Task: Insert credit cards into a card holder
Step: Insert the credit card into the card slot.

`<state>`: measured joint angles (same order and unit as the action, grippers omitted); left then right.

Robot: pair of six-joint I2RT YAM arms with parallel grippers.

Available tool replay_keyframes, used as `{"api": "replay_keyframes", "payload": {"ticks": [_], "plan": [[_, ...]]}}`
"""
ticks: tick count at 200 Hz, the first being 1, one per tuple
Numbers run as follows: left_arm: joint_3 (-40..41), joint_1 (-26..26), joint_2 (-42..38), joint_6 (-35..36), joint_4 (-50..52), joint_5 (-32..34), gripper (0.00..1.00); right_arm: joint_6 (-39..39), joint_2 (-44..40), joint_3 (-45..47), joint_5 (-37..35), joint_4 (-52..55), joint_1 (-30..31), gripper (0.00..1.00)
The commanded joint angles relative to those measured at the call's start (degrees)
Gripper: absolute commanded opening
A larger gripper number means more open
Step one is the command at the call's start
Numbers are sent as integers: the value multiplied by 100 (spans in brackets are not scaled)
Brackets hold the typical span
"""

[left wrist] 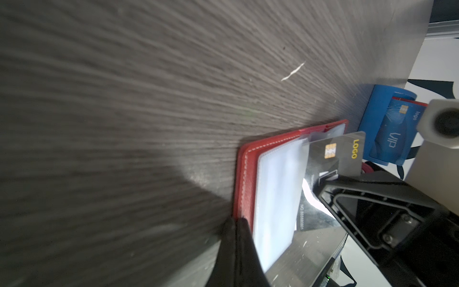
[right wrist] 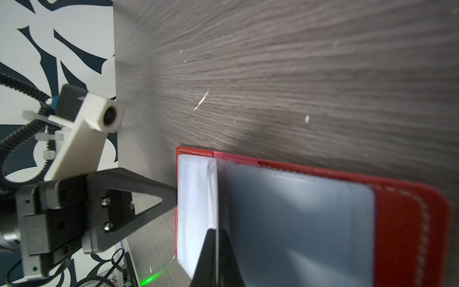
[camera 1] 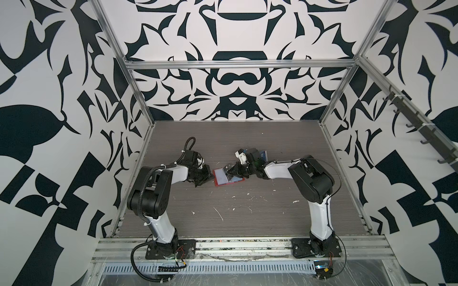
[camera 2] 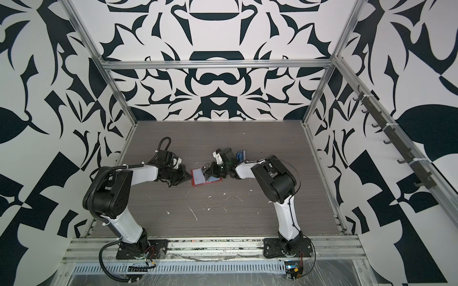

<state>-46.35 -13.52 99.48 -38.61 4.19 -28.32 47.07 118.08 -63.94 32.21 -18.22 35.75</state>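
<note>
The red card holder (camera 1: 218, 182) lies open on the table in both top views, its clear sleeves (left wrist: 278, 188) facing up. My left gripper (left wrist: 236, 221) is shut, and its tips rest against the holder's left red edge (right wrist: 176, 174). My right gripper (right wrist: 216, 231) is shut on a grey credit card (left wrist: 335, 154) with a gold chip and gold lettering. That card stands on edge over the holder (camera 2: 198, 178), its lower part among the sleeves near the fold. A blue credit card (left wrist: 395, 134) stands behind in a small blue stand.
The blue stand (camera 1: 264, 154) sits just beyond the right wrist, close behind the holder. White flecks and scratches (camera 1: 218, 213) mark the grey wood-grain table. Aluminium frame posts (camera 1: 138, 99) and patterned walls close in the sides and back.
</note>
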Motion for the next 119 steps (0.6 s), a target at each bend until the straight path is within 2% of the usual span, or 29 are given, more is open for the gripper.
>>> {"api": "replay_keyframes", "payload": {"ticks": [1,119], "plan": [[152,-2,54,-2,12,-10,0,148,-3,157,-48,-96,64,0],[223,-2,83,-49,-79,-16,0,512,83,527,-177,-870,211,0]]}}
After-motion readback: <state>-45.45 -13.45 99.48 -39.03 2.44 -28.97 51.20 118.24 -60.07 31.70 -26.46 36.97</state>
